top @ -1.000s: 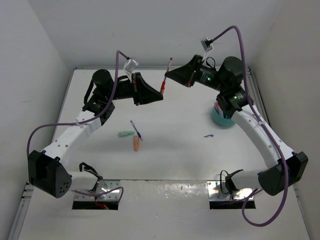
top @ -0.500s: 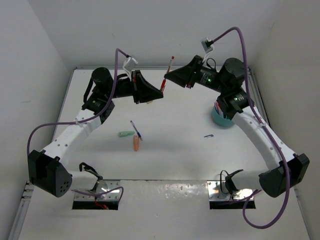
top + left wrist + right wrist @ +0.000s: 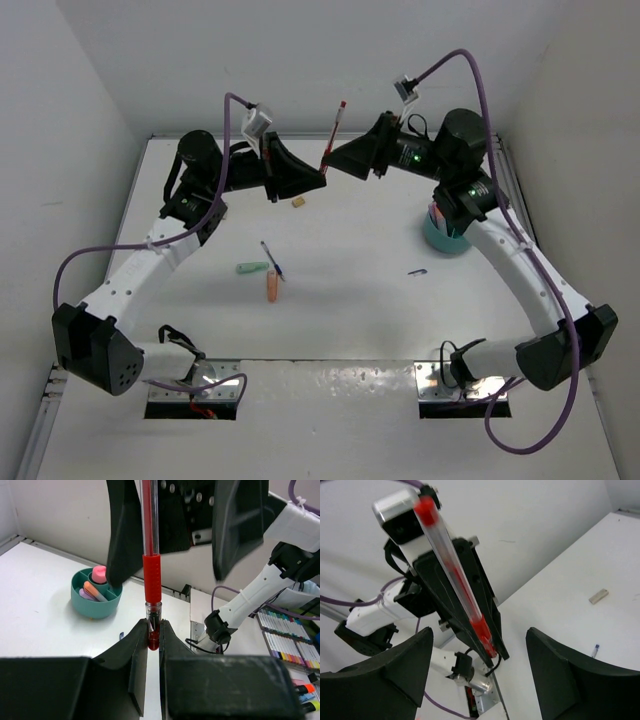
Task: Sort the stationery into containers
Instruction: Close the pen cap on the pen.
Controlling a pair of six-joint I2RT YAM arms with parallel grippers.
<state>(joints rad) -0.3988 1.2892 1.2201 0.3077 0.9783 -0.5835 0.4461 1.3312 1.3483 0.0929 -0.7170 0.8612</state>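
A red-orange pen (image 3: 335, 130) stands nearly upright in the air at the back of the table, and my left gripper (image 3: 322, 176) is shut on its lower tip (image 3: 153, 636). Facing it, my right gripper (image 3: 337, 158) is open, its fingers (image 3: 385, 680) spread on either side of the pen (image 3: 452, 575) without touching it. The teal cup (image 3: 445, 238) sits at the right, holding a pink marker (image 3: 99, 573) and other pieces. A mint-green stub (image 3: 250, 268), an orange stub (image 3: 271, 287), a dark-blue pen (image 3: 272, 259) and a tiny purple piece (image 3: 417, 271) lie on the table.
A small beige piece (image 3: 297, 204) lies on the table under the left gripper. White walls close in the table at the back and both sides. A box of markers (image 3: 287, 640) shows off the table in the left wrist view.
My right gripper has opened and let go of the red-orange pen, which stays in the left gripper. Both grippers rose slightly, and the beige piece came into view.
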